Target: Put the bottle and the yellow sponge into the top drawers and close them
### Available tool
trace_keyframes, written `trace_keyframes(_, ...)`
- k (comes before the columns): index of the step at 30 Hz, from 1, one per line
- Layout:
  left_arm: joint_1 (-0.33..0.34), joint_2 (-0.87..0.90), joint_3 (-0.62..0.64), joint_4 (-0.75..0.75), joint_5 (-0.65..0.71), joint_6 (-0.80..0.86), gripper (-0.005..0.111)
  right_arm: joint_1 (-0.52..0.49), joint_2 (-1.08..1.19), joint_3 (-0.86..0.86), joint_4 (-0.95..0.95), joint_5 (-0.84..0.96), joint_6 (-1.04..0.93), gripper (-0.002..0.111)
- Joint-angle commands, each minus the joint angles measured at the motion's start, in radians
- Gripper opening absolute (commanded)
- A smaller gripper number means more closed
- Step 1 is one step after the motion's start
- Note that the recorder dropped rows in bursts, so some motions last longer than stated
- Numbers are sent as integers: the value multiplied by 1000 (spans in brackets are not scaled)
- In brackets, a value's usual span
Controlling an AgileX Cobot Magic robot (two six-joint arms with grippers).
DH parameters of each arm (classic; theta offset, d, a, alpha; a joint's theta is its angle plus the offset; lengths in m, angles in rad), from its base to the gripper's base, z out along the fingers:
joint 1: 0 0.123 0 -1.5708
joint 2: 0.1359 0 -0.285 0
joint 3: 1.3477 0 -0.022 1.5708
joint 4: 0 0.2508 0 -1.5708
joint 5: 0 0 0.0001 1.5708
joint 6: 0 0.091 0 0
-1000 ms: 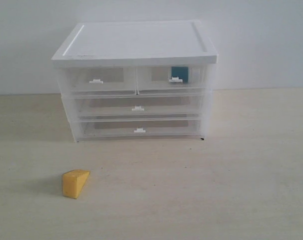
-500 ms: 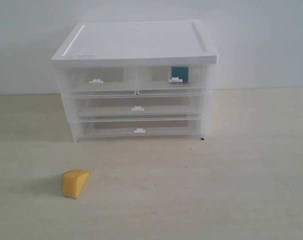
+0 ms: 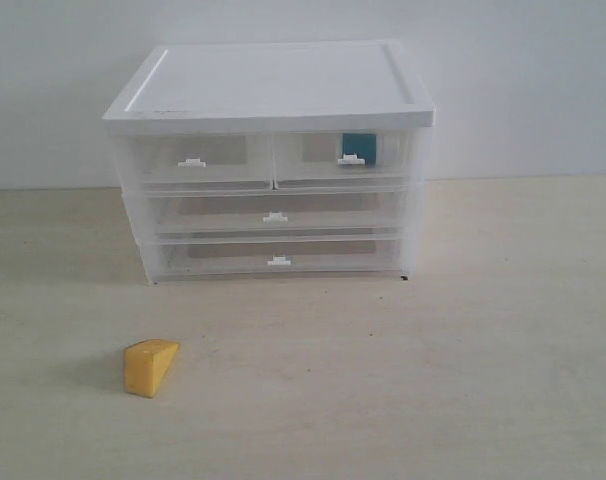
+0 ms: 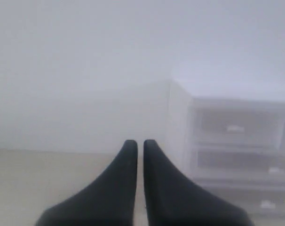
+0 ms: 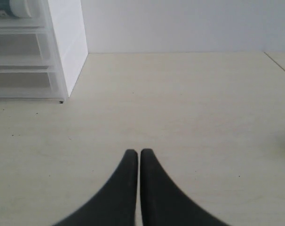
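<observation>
A: Exterior view first. Count?
B: One cabinet point(image 3: 273, 90), white-topped, standing on the table point(image 3: 463, 380) against the wall point(image 3: 523, 90). Four drawers, all pushed in: two top drawers point(image 3: 208, 165) side by side, two full-width drawers point(image 3: 275, 212) stacked beneath.
A: Bottle?
B: One bottle point(image 3: 357, 146), teal label, seen through the front of the right top drawer, just behind its handle point(image 3: 351, 159).
A: Sponge?
B: One sponge point(image 3: 150, 366), a yellow wedge, lying on the table well in front of the cabinet, toward its left corner, touching nothing else.
A: Left wrist view?
B: Blurred. One left gripper point(image 4: 140, 143), two dark fingers point(image 4: 126, 174) nearly pressed together, only a thin slit between, gripping nothing. Beyond, the cabinet point(image 4: 227, 84), hazy; three drawer handles countable.
A: Right wrist view?
B: Sharper. One right gripper point(image 5: 135, 153), again two fingers point(image 5: 152, 188) drawn together to a thin slit, gripping nothing, above bare table point(image 5: 189, 94). Cabinet corner point(image 5: 67, 37) off to one side, well apart from the tips. Bottle point(image 5: 18, 7) at the picture's edge: white cap and a sliver of teal inside the top drawer.
</observation>
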Motion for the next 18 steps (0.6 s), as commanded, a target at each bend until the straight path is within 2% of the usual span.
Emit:
trace_keyframes(1,0,-3,3,-14,-334,-155,4,0,-5,5,-1,-5,-6,0)
trace_keyframes(4,0,4,-6,-14,-588,-200,4,0,-5,5,-1,-5,-6,0)
trace_keyframes(5,0,24,-34,-14,-592,-200,4,0,-5,5,-1,-5,-8,0)
trace_keyframes(10,0,264,-242,48,-425,-132,4,0,-5,5,-1,-5,-5,0)
trace_keyframes(14,0,477,-406,116,-202,-143,4,0,-5,5,-1,-5,-5,0)
trace_keyframes(18,0,628,-479,137,-157,-143,4,0,-5,5,-1,-5,-6,0)
